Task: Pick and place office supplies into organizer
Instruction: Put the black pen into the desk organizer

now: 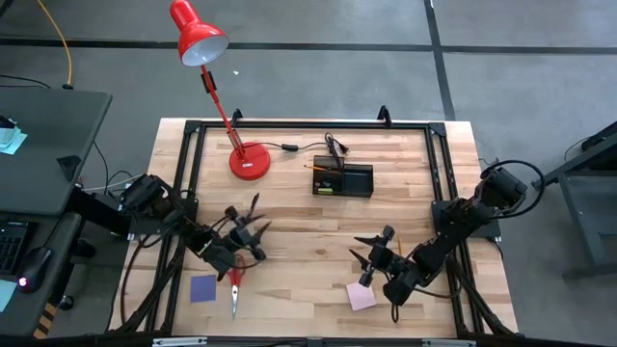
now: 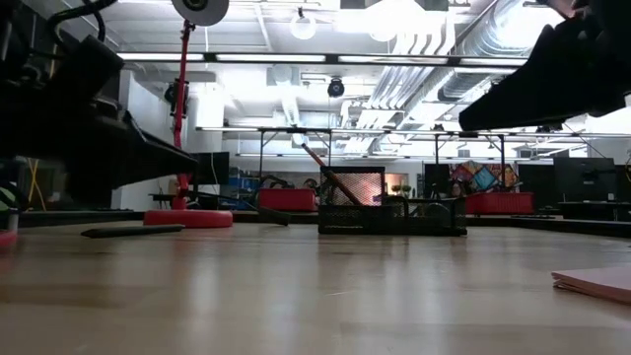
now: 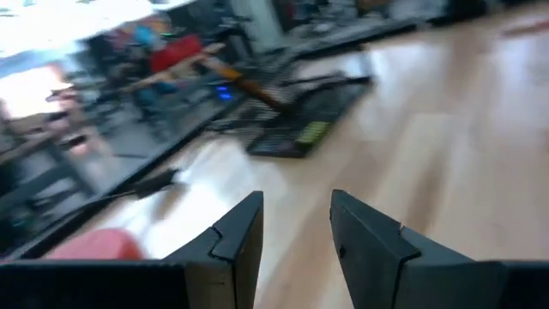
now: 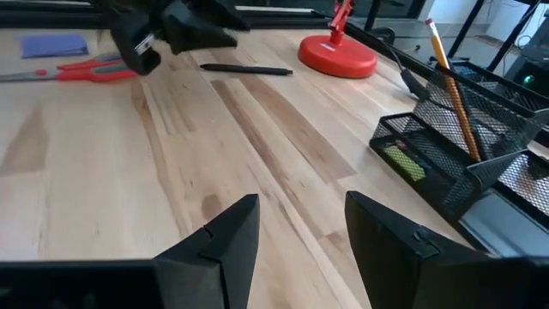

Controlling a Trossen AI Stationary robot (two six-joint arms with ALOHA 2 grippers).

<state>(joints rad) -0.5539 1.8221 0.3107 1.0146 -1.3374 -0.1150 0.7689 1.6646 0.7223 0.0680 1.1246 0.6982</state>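
The mesh organizer (image 1: 343,180) sits at twelve o'clock on the desk (image 1: 308,289), well apart from both arms. At least one orange pencil (image 4: 452,90) already leans in its cup, and something yellow-green (image 4: 403,160) lies in the low tray section, so I judge the job begun but far from finished.

Left to move: the red-handled scissors (image 1: 234,285) and blue-purple pad (image 1: 203,288) at about seven o'clock, the pink sticky pad (image 1: 362,297) at five, and a black pen (image 4: 246,69) lying near the lamp base (image 1: 249,161).

The left hand (image 1: 243,224) hangs just above the scissors, jaws parted and empty. The right hand (image 1: 367,252) sits beside the pink pad, likewise parted, holding nothing.

The desk is pale butcher-block wood in a black frame. Beyond it the room shows grey floor, ceiling ducts, bright strip lights and cluttered benches.
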